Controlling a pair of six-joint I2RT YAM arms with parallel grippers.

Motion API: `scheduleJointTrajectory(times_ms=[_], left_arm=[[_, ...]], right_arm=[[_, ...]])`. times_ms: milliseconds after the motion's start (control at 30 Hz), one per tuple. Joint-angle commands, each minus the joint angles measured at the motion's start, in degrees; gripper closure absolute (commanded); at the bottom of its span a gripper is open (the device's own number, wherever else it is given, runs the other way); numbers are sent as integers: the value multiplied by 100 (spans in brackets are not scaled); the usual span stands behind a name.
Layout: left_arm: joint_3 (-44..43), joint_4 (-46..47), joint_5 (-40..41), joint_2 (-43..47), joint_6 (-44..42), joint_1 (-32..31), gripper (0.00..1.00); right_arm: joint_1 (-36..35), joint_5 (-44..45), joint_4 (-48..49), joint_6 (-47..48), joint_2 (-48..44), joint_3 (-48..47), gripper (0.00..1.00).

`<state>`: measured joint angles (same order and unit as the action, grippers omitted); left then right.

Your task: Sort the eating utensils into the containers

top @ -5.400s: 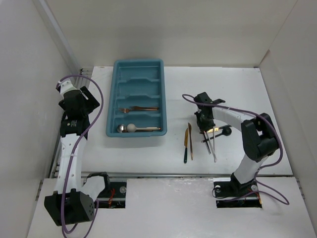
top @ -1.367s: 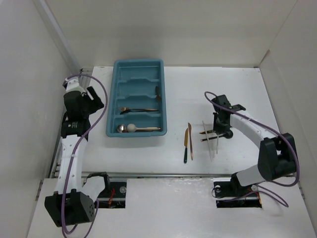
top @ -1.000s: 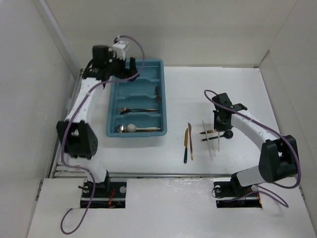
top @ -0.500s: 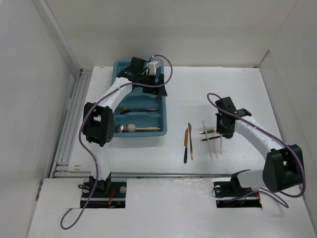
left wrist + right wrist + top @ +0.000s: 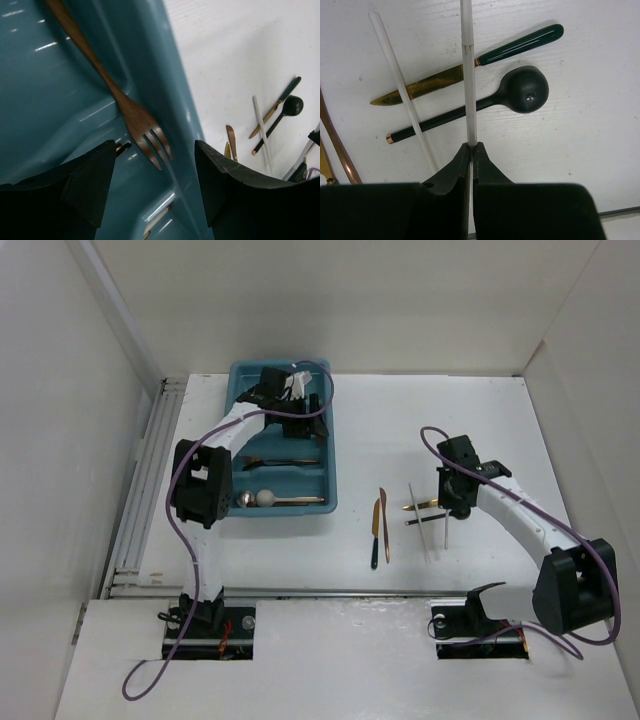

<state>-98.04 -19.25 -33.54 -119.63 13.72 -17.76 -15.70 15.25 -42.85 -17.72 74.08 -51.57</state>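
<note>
I've got L gripper (image 5: 155, 150) spread wide & empty over the teal tray (image 5: 275, 511), copper fork (image 5: 135, 117) lying in a compartment below, R gripper (image 5: 471, 147) pinched on a white stick (image 5: 467, 75) over the white table (image 5: 450, 420) by a green-handled knife (image 5: 515, 46) & black spoon (image 5: 525, 90), plain white walls (image 5: 350, 300) all round.

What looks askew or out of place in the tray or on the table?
The copper fork lies slanted in the teal tray, with its tines up against the tray's wall, between the fingers of the open left gripper. Nothing looks damaged.
</note>
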Motion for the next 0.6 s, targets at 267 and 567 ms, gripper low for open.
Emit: scheduleJointTrajectory(times_ms=[267, 567], left_arm=[[118, 456, -513, -297, 711, 36, 40], [171, 650, -786, -280, 861, 36, 48]], right_arm=[[32, 75, 172, 84, 176, -99, 100], [32, 128, 119, 84, 177, -99, 100]])
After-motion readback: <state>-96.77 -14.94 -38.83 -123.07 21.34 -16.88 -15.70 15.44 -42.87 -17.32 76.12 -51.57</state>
